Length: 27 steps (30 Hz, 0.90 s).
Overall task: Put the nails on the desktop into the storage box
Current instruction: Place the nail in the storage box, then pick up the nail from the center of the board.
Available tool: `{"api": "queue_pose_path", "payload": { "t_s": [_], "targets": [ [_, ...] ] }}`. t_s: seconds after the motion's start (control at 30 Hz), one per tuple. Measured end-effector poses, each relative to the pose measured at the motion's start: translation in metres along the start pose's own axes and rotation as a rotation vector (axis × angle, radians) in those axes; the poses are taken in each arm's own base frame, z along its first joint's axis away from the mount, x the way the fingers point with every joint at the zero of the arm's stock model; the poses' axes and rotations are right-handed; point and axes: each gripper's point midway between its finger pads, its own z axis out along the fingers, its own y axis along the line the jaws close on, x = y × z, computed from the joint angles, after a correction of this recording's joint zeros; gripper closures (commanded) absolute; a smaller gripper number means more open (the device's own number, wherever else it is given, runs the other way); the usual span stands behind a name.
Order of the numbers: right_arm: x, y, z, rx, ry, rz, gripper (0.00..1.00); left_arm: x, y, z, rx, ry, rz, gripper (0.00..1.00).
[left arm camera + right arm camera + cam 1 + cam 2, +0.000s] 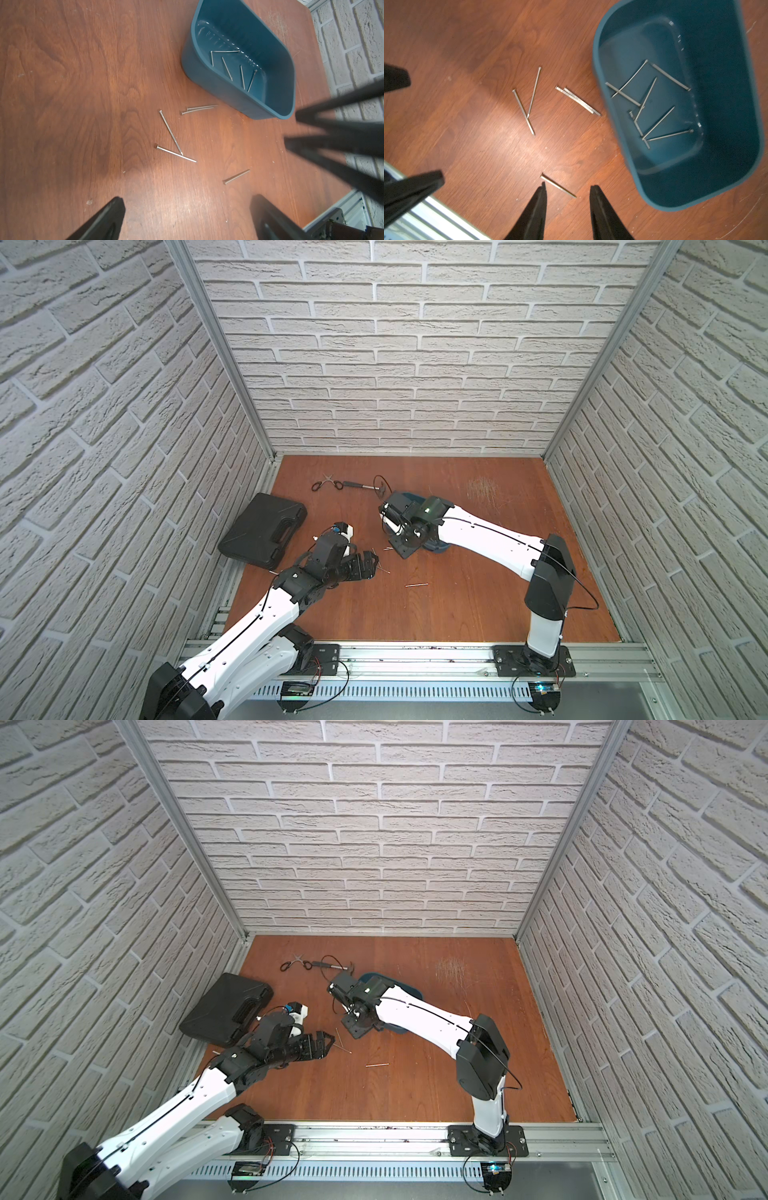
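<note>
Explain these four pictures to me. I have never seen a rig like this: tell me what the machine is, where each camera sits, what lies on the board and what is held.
The machine is two white-and-black robot arms, the left arm and the right arm, bolted to an aluminium rail at the front edge. Two pictures come from a paired camera overhead, looking down on everything. The other two come from a camera on each wrist, looking past that arm's jaws. On the reddish-brown wooden desktop stands a dark teal plastic storage box with several thin silver nails already inside; five loose nails lie beside it. Farther off lie a black plastic tool case, small scissors and a hammer. Both pairs of jaws stand open and hold nothing.
</note>
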Motion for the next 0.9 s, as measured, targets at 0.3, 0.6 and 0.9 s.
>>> {"api": "queue_pose_path", "payload": {
  "t_s": [0.3, 0.6, 0.9],
  "targets": [
    [0.062, 0.012, 0.024, 0.002, 0.069, 0.029, 0.63, 0.009, 0.008, 0.011, -0.035, 0.049, -0.017, 0.02],
    [0.074, 0.032, 0.042, -0.023, 0.07, 0.044, 0.65, 0.014, 0.014, 0.017, -0.058, 0.066, -0.023, 0.02],
    [0.08, 0.042, 0.066, -0.015, 0.114, 0.047, 0.65, 0.02, 0.02, 0.017, -0.067, 0.057, -0.028, 0.02]
  ]
}}
